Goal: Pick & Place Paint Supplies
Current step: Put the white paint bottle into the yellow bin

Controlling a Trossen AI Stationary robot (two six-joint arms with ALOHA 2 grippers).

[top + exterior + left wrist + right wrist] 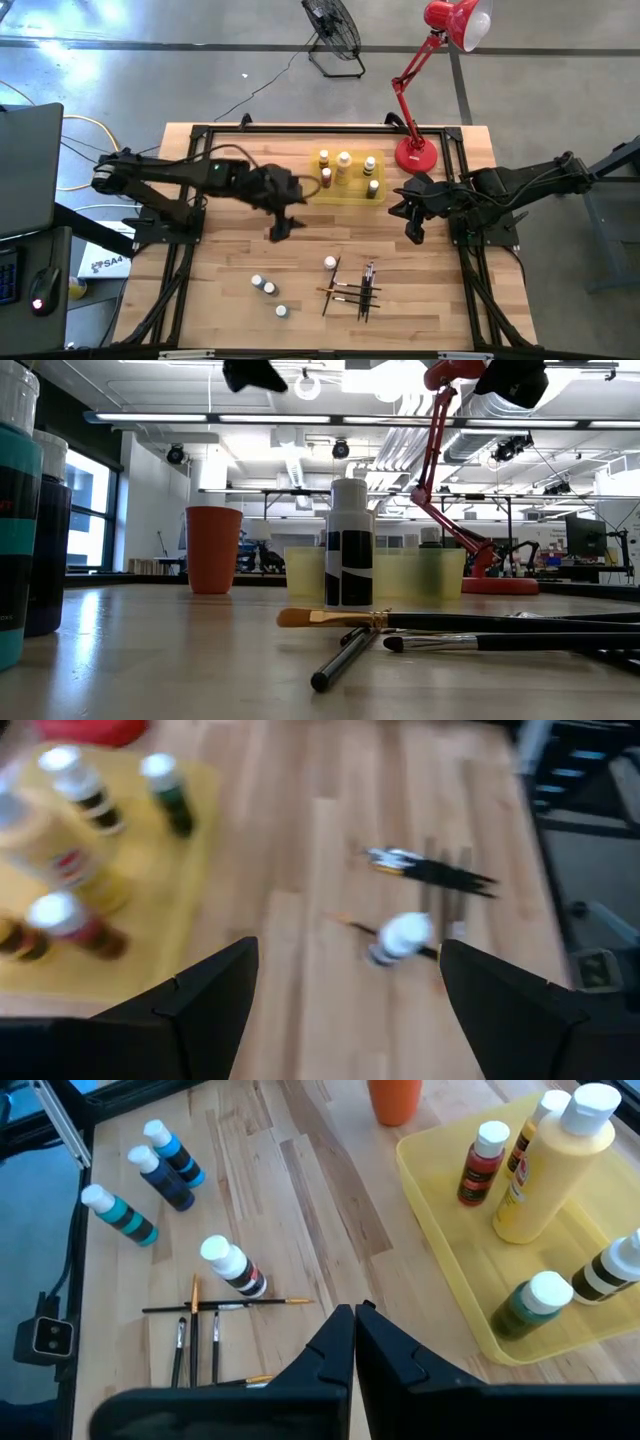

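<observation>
With the left gripper (283, 226) hanging wide open and empty above the table, just in front of the yellow tray (352, 192), aim for the black-and-white bottle (330, 263) standing beside the paintbrushes (352, 290); centre your fingers over its cap, then drop straight down so you miss the brush tips. Leave the right gripper (414, 231) pinched closed, empty, off to the side

Counts, as seen in high view and right wrist view:
- Bottles in yellow tray (352, 193): five counted (344, 160).
- Bottles on bare table: four counted, three grouped (267, 288) at 7 o'clock, one (330, 263) beside brushes.
- Brushes (352, 289): about six, overlapped, exact number unclear.
- Orange cup (395, 1100): one.
- Red lamp (416, 155): one.
</observation>
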